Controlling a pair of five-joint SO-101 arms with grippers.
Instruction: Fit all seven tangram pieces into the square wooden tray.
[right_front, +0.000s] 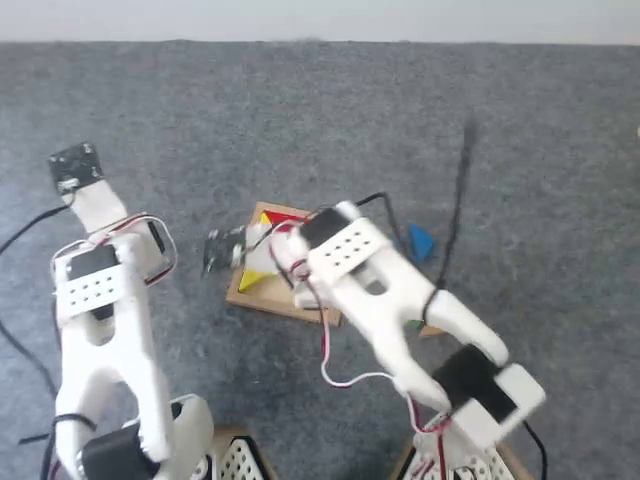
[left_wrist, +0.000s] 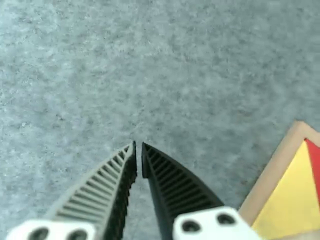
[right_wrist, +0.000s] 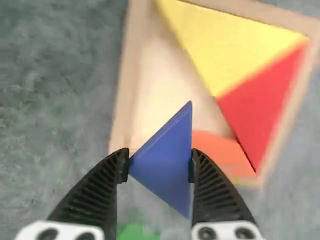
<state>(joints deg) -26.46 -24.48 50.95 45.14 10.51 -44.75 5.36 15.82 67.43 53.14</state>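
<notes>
My right hand (right_wrist: 159, 159) grips a blue triangle (right_wrist: 167, 167) just over the tray (right_wrist: 125, 75), which already holds a yellow triangle (right_wrist: 225, 45), a red triangle (right_wrist: 260, 100) and an orange piece (right_wrist: 220, 150). My left hand (left_wrist: 138, 150) is clenched on nothing beside the tray. Another blue piece (right_front: 421, 243) lies on the bench, so I judge the task about half done.

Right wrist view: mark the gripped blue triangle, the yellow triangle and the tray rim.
blue triangle (right_wrist: 164, 162), right wrist view, centre of its face.
yellow triangle (right_wrist: 225, 52), right wrist view, middle of its face.
wooden tray (right_wrist: 125, 75), right wrist view, bare side rim.
</notes>
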